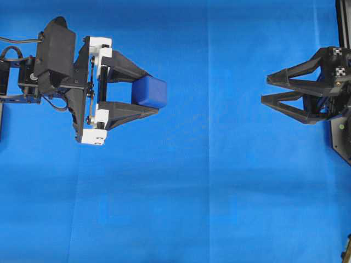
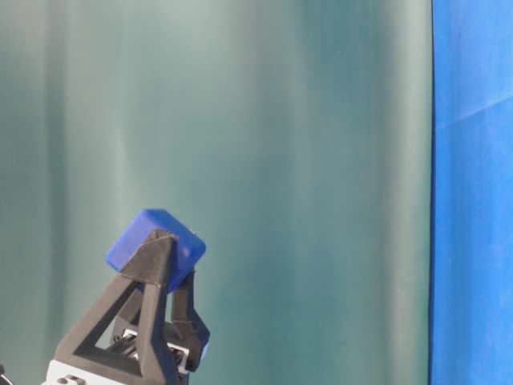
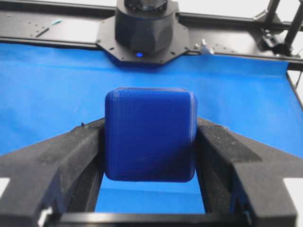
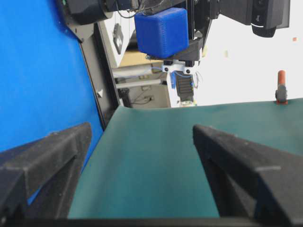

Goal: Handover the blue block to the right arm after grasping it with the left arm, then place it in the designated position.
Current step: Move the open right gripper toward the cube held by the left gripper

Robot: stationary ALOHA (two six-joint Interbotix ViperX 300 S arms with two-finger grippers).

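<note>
Grip is seen closest in the left wrist view: the blue block (image 3: 150,134) is clamped between the two black fingers (image 3: 61,163) of the left gripper (image 1: 149,92), pinched on opposite flat sides near the fingertips and lifted clear of the blue cloth (image 1: 192,197). The block is judged rigid and light, with fine ridged faces that should resist slipping; its rounded edges are best avoided. The front face and the two faces not covered by fingers are left free, so a hold across those is judged the sensible one for the receiver. Farther off, the right gripper (image 1: 264,89) is held wide open and empty, well apart from the block, with open room between them over the cloth.
</note>
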